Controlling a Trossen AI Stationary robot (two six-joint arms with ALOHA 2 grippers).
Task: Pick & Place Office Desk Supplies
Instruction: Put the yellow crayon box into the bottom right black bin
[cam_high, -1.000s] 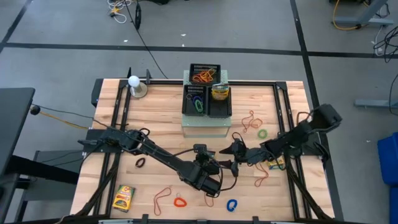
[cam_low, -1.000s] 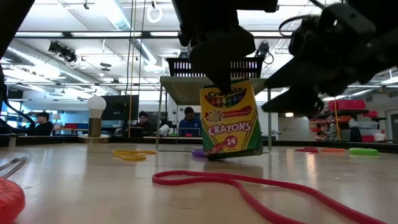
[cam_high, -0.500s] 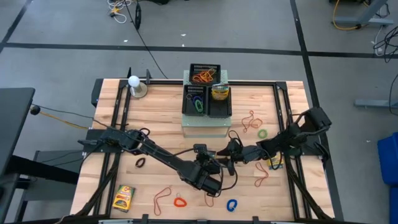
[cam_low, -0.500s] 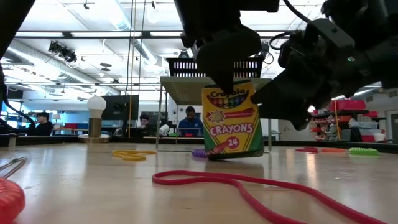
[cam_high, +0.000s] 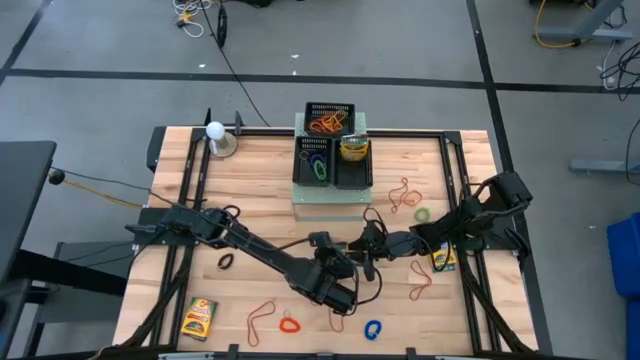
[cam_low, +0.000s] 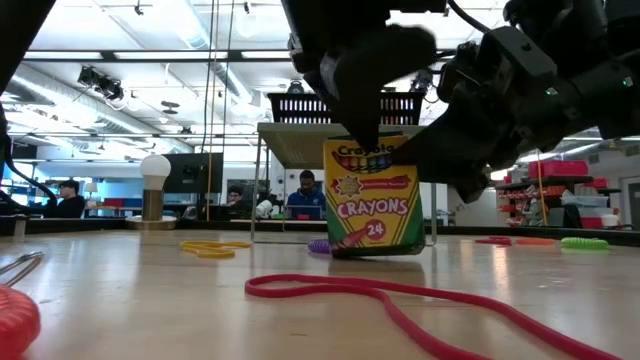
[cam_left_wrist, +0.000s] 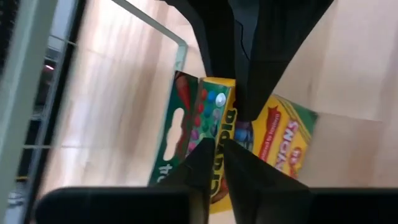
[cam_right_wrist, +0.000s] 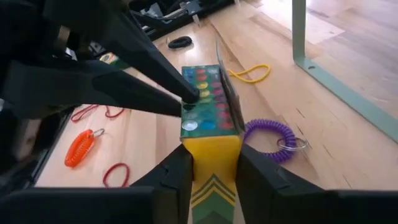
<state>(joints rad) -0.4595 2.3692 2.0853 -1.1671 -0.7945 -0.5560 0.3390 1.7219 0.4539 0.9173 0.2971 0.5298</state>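
overhead, both grippers merely meet mid-table; the wrist views show the right gripper (cam_right_wrist: 213, 171) pinching the upright crayon box (cam_right_wrist: 209, 134), whose top the left gripper (cam_left_wrist: 216, 163), nearly pressed together, touches.

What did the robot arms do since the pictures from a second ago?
The right gripper moved in toward the left arm and set its fingers around the crayon box. The left gripper has begun to open at the box's top. The box went from tilted to upright.

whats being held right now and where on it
The crayon box, standing upright: right gripper clasps its broad sides, left gripper touches its top edge.
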